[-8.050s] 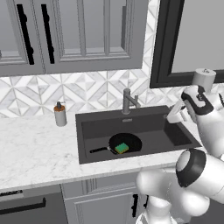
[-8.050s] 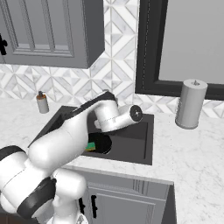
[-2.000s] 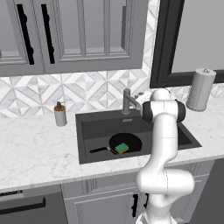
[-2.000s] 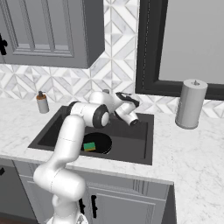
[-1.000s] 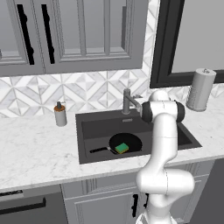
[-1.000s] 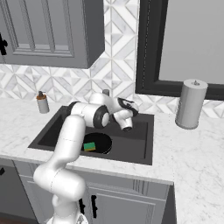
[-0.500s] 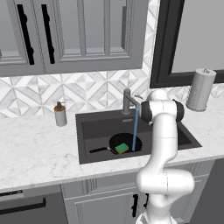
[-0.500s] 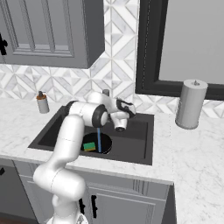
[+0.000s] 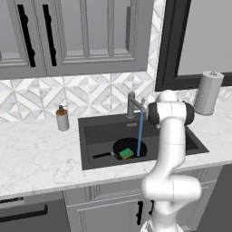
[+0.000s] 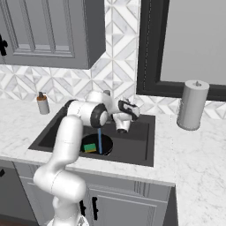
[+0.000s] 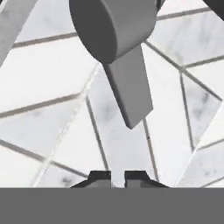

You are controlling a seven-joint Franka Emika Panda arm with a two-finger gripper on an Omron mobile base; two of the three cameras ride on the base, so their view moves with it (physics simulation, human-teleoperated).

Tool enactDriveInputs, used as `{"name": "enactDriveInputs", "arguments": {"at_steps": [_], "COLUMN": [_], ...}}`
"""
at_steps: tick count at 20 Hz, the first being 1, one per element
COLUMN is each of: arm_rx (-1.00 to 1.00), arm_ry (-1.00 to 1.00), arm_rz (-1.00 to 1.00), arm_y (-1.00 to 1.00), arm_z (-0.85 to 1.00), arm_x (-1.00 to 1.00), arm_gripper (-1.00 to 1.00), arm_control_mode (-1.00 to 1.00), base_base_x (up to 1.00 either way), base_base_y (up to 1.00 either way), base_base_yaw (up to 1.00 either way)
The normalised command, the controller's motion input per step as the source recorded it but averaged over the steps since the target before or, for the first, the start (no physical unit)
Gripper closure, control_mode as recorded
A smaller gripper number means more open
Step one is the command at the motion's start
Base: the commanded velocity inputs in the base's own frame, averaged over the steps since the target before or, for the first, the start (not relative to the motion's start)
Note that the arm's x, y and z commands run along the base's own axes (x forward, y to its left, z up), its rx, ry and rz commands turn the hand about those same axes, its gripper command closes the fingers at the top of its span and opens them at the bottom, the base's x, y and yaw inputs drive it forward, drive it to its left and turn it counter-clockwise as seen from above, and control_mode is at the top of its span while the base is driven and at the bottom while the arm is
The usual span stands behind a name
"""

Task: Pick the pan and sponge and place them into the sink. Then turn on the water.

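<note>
The black pan (image 9: pixel 130 147) lies flat in the dark sink (image 9: pixel 95 136), its handle pointing left. On the pan rests the green sponge (image 9: pixel 126 153). A thin blue stream of water (image 9: pixel 139 133) runs from the faucet (image 9: pixel 132 105) spout down onto the pan. From the right base view, the pan (image 10: pixel 95 145), sponge (image 10: pixel 90 147) and water (image 10: pixel 99 140) sit left of centre in the sink (image 10: pixel 132 142). My gripper (image 11: pixel 117 178) is shut with nothing held; the grey faucet lever (image 11: pixel 129 87) hangs just ahead of its fingertips, against the tiled wall.
A soap dispenser (image 9: pixel 62 119) stands on the marble counter left of the sink. A paper towel roll (image 9: pixel 209 93) stands at the right, below the dark window frame. Grey cabinets hang above the counter.
One second ago water already ran; now the blue stream still falls from the spout. My hand has shifted slightly left at the faucet, and the fingers have closed.
</note>
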Motion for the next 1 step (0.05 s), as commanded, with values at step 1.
{"name": "enactDriveInputs", "arguments": {"at_steps": [1], "arm_rx": [0.63], "arm_ry": [0.0], "arm_rz": [0.14], "arm_y": [-1.0], "arm_z": [0.52], "arm_x": [-0.42], "arm_gripper": [1.0], "arm_control_mode": [-1.0], "base_base_x": [0.0], "base_base_y": [0.0], "base_base_yaw": [0.0]}}
